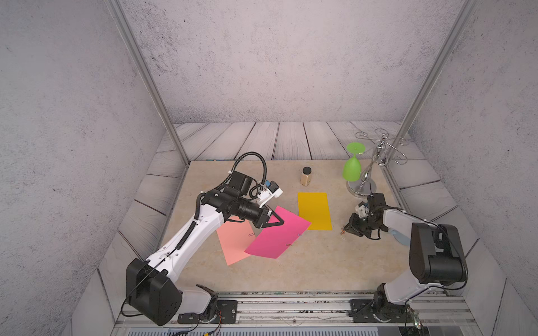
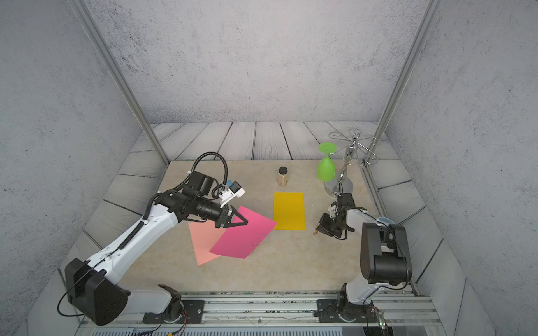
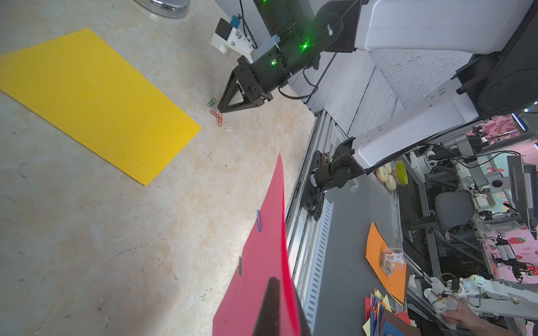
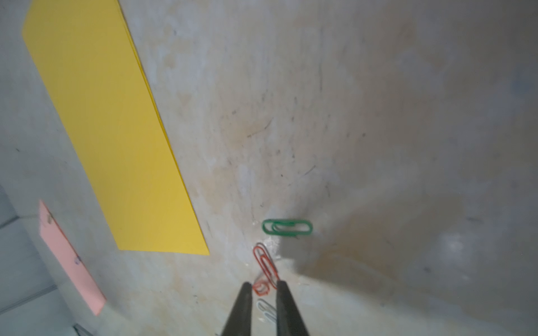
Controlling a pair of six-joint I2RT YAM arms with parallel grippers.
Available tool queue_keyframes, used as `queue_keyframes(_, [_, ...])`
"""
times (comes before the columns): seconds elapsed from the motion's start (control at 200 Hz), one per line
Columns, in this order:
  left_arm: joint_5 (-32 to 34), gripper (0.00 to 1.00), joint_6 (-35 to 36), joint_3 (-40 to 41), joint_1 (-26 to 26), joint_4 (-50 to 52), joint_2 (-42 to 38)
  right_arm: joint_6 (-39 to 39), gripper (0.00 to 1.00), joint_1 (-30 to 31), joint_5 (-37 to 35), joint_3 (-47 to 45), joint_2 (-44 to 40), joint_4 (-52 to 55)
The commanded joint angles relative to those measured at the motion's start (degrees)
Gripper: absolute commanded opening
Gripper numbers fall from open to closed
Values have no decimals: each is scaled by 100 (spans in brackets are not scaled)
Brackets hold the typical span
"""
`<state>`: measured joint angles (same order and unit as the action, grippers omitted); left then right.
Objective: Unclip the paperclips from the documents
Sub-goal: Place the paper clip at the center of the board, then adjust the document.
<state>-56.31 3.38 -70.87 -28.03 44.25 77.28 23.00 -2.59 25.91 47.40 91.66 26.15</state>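
While my left gripper [image 1: 281, 223] is clamped tight on the far edge of the magenta sheet [image 1: 279, 238], that edge stands lifted off the bench [image 1: 291, 273] and the rest of the sheet slopes down across the salmon sheet [image 1: 234, 243]. From the left wrist I see a blue paperclip [image 3: 258, 221] and a clipped green paperclip [image 3: 240, 265] sitting on one long edge of the magenta sheet. A small clip [image 1: 251, 234] shows on the salmon sheet near the overlap; I cannot make out its colour.

My right gripper [image 4: 263, 285] is down low over the bench, its fingers parted by a narrow gap. A curled orange-red paperclip [image 4: 260, 286] lies between the tips, and I cannot tell whether either tip touches it. A red paperclip [image 4: 265, 263] runs out just beyond the tips, a loose green paperclip [image 4: 287, 227] lies just past that, and a silver paperclip [image 4: 267, 312] lies under the fingers. All four rest on bare bench just beside the yellow sheet [image 1: 315, 211], which lies flat.

Farther back stand a black-capped jar [image 1: 305, 177] and a chrome rack [image 1: 378, 157] with a green goblet [image 1: 352, 168] hanging upside down.
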Motion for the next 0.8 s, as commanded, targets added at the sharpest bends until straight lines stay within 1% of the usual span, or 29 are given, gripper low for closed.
queue_keyframes(0.0, [10, 0, 8, 11, -9, -112, -125, -96, 28, -16, -271, 45, -136, 345])
queue_keyframes(0.085, [63, 0, -73, 11, -9, -241, -134, -196, 34, 0, -110, 61, -416, 394])
queue_keyframes(0.165, [135, 0, -183, 8, 6, -431, -150, -507, 37, 142, 266, 143, -691, 419])
queue_keyframes(0.27, [232, 0, -381, 12, 34, -791, -193, -743, 40, 415, 772, 133, -1266, 209])
queue_keyframes(0.315, [248, 0, -463, 11, 59, -969, -216, -814, 43, 540, 969, 77, -1605, 12])
queue_keyframes(0.36, [270, 0, -562, 12, 85, -1133, -238, -831, 48, 679, 1137, -25, -1934, -228])
queue_keyframes(0.46, [214, 0, -767, -12, 121, -1505, -296, -689, 64, 875, 1729, -375, -2729, -1075])
queue_keyframes(0.52, [125, 0, -873, -58, 154, -1681, -314, -594, 71, 953, 2047, -542, -3043, -1493])
queue_keyframes(0.58, [42, 0, -939, -149, 168, -1761, -301, -546, 75, 1018, 2347, -622, -3217, -1769])
queue_keyframes(0.656, [-112, 0, -985, -274, 167, -1810, -255, -428, 76, 1129, 2741, -672, -3307, -2187])
queue_keyframes(0.736, [-277, 0, -1008, -416, 167, -1790, -188, -303, 78, 1278, 3042, -689, -3360, -2627])
queue_keyframes(0.796, [-396, 0, -1048, -470, 166, -1811, -154, -202, 82, 1387, 3131, -663, -3340, -2912])
